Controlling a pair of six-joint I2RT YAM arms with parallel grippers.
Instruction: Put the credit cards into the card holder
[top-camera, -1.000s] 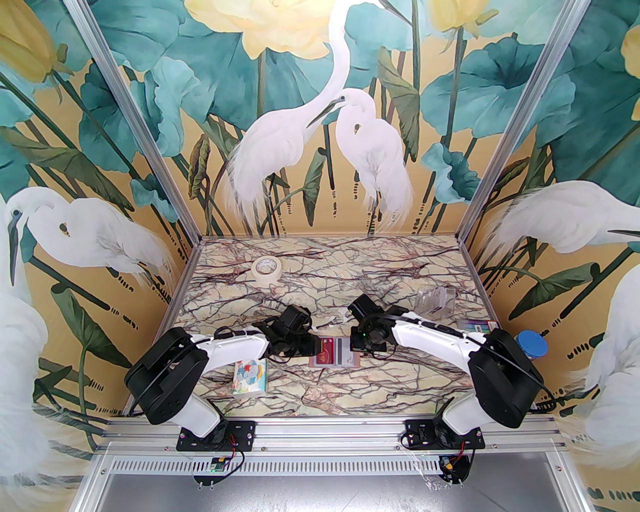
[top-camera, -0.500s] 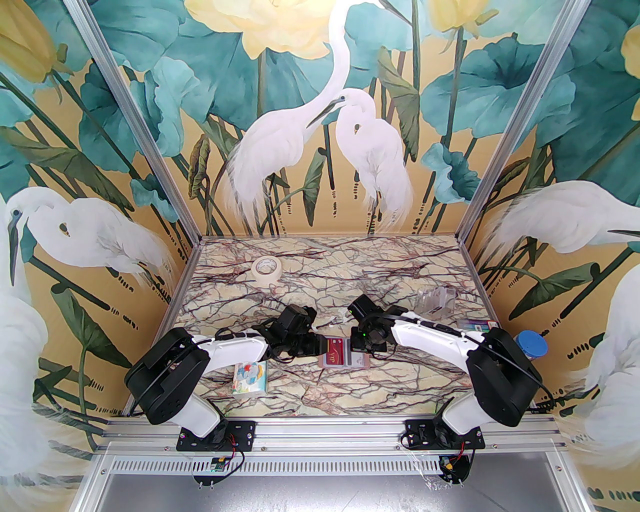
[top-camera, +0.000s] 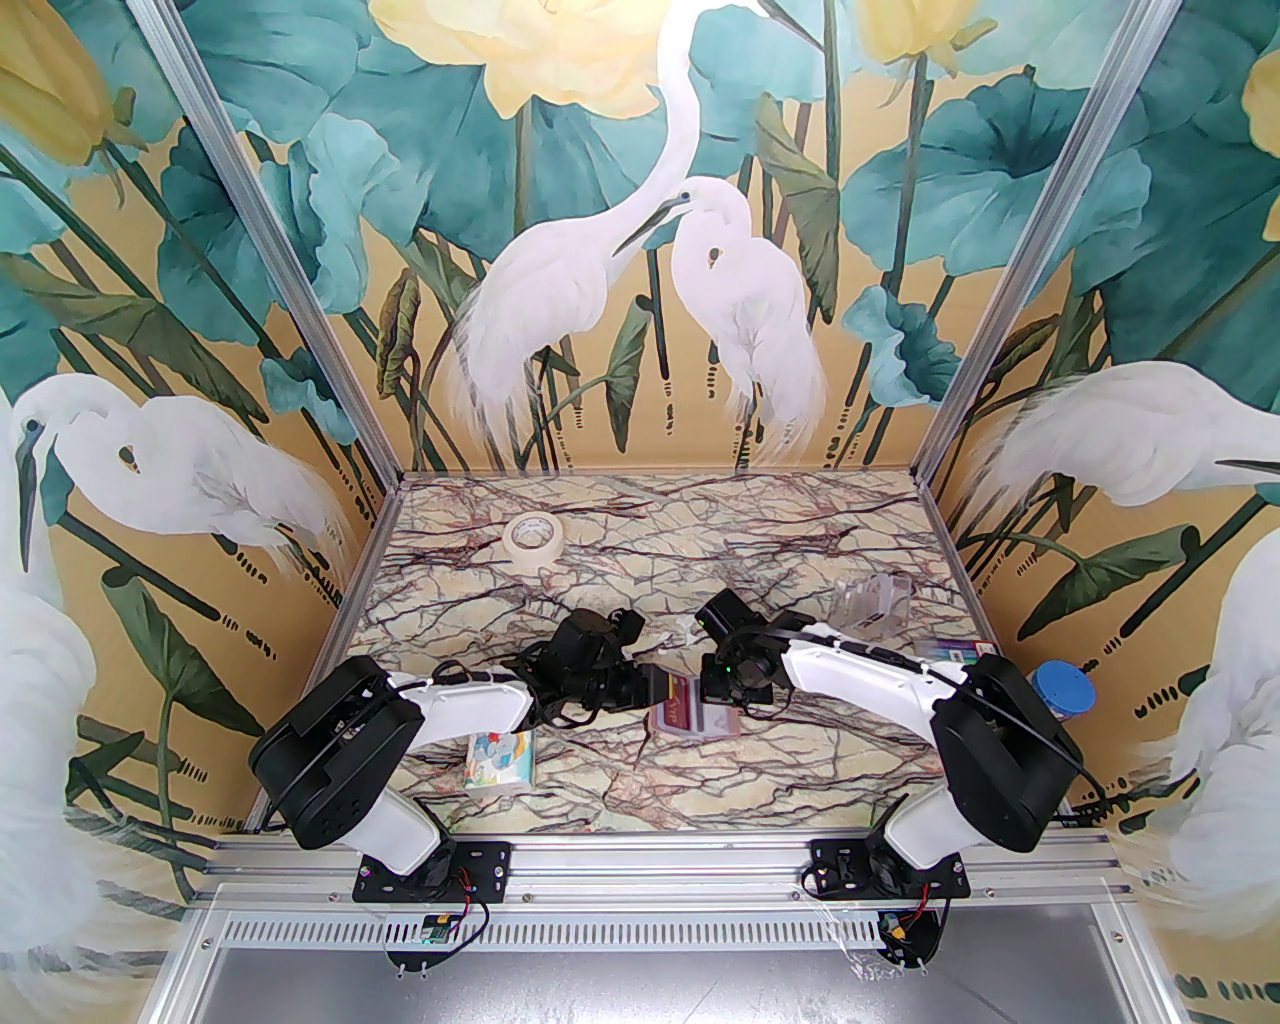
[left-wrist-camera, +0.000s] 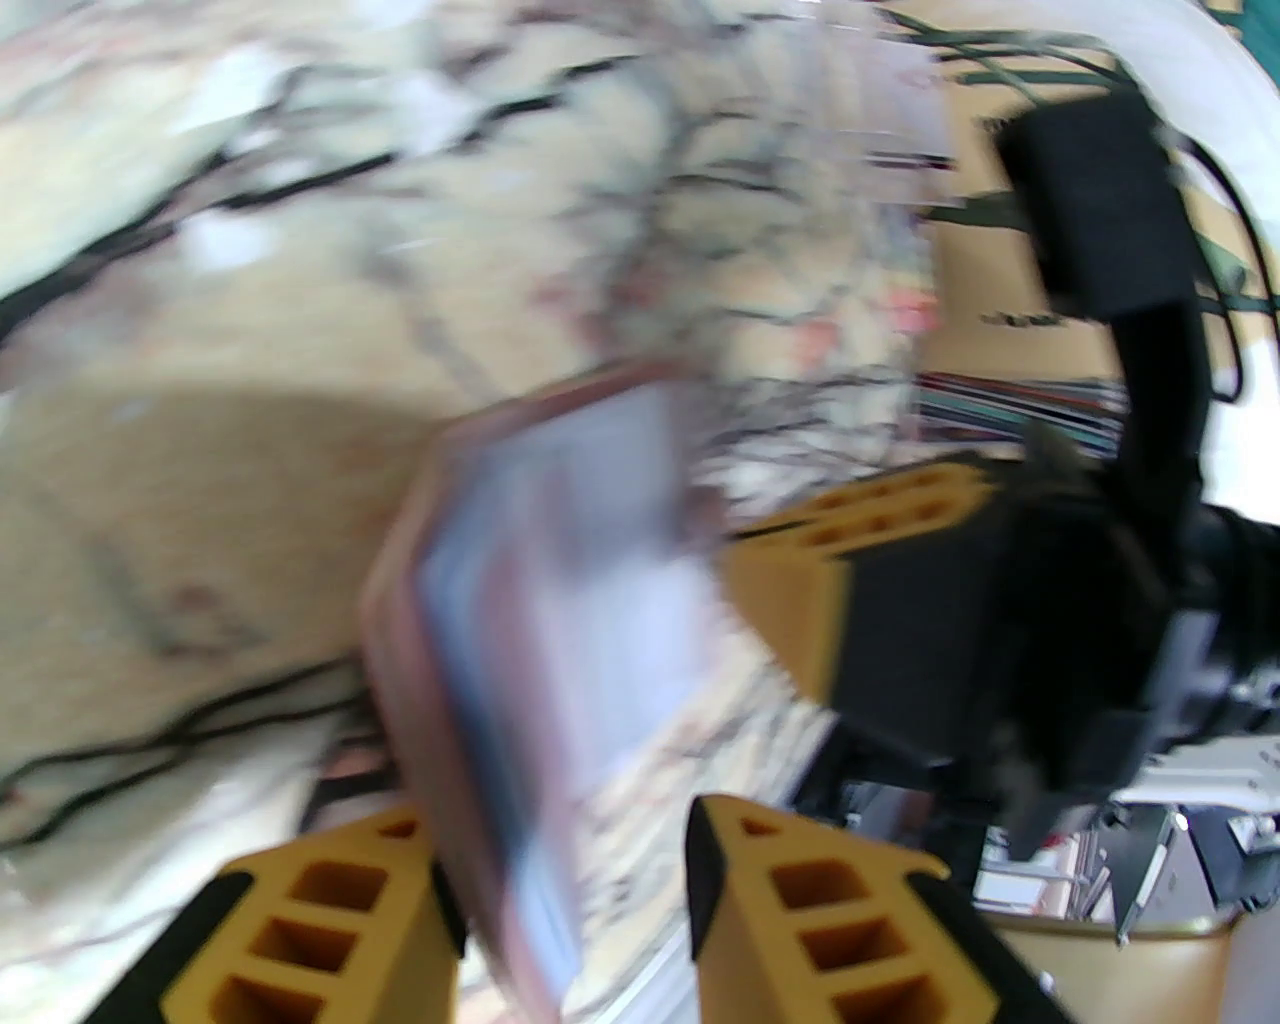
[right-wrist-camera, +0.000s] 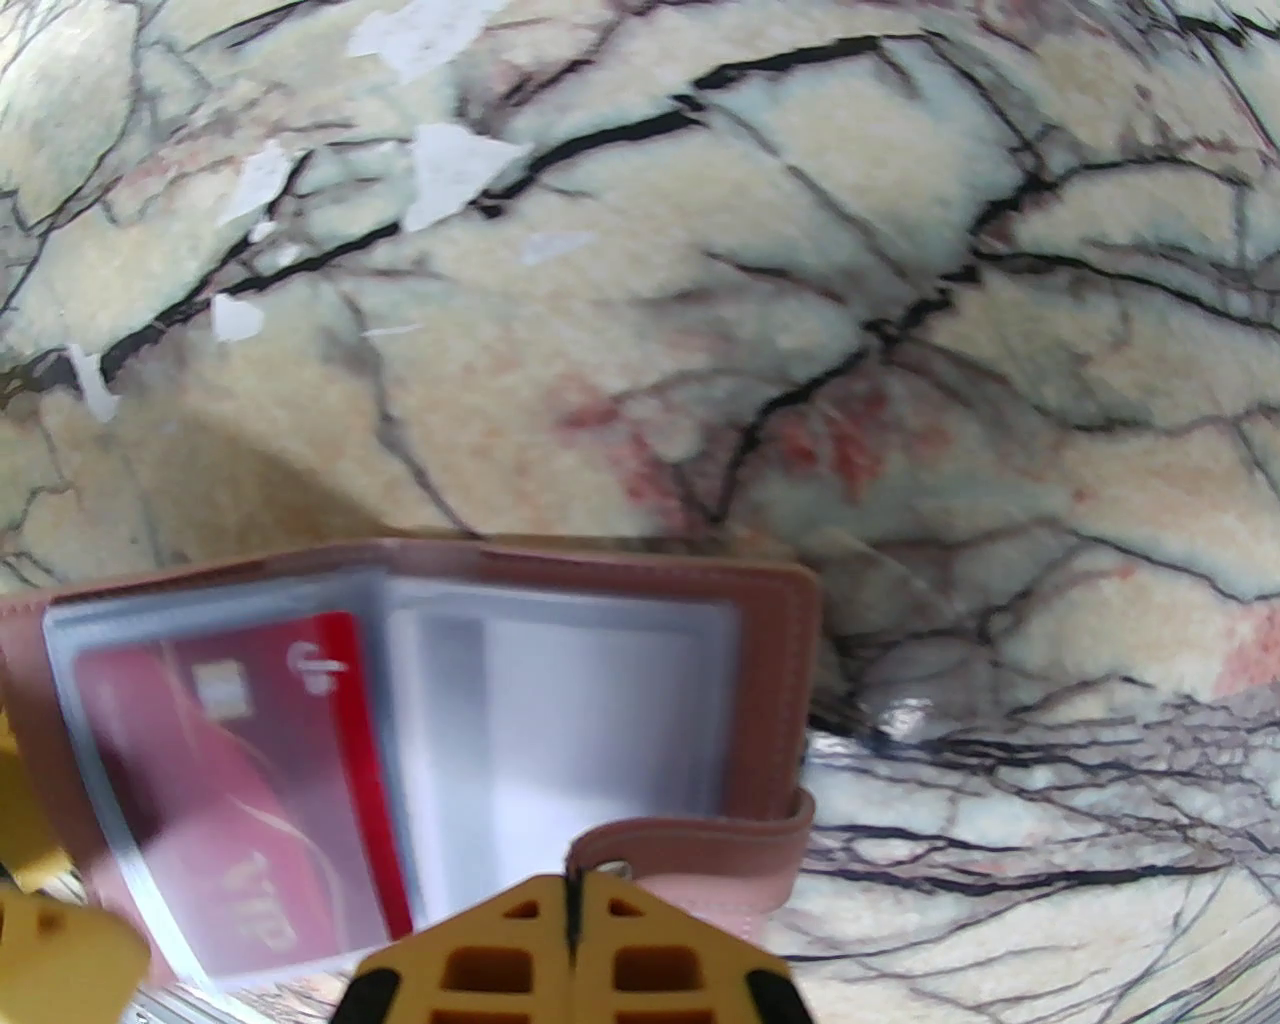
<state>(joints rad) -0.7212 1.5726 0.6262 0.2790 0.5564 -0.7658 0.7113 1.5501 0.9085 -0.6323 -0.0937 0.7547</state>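
Right wrist: pinning card holder (right-wrist-camera: 770, 680) with right end effector (right-wrist-camera: 572, 885) pressed together (left end effector (left-wrist-camera: 560, 815) spread round its flap); next, probably folding the holder shut.

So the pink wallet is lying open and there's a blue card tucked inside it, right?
No. The plastic card tucked in the open dusty-pink leather-like wallet is red, not blue. The right wrist view shows it.

"VIP" on the red card (right-wrist-camera: 240, 790) inside the open card holder (right-wrist-camera: 775, 680)
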